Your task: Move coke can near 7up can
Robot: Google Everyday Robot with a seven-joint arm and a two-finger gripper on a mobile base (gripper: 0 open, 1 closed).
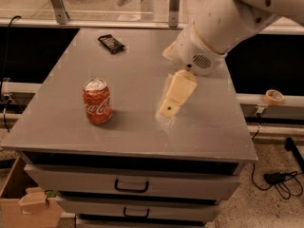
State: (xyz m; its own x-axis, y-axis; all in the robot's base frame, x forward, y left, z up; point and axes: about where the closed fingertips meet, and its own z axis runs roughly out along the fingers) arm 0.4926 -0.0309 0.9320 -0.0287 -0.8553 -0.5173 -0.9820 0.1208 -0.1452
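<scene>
The coke can point(97, 101), red with white script and a silver top, stands upright on the left front part of the grey cabinet top point(61, 122). My gripper point(169, 109) hangs from the white arm point(223, 23) above the middle of the top, to the right of the coke can and apart from it. It holds nothing that I can see. The 7up can is hidden, where the arm covers the back right part of the top.
A flat black packet point(111, 43) lies at the back left of the top. Drawers point(130, 186) sit below the front edge. A tape roll point(274, 96) lies on a ledge at the right. A cardboard box point(28, 205) and cables point(280, 179) are on the floor.
</scene>
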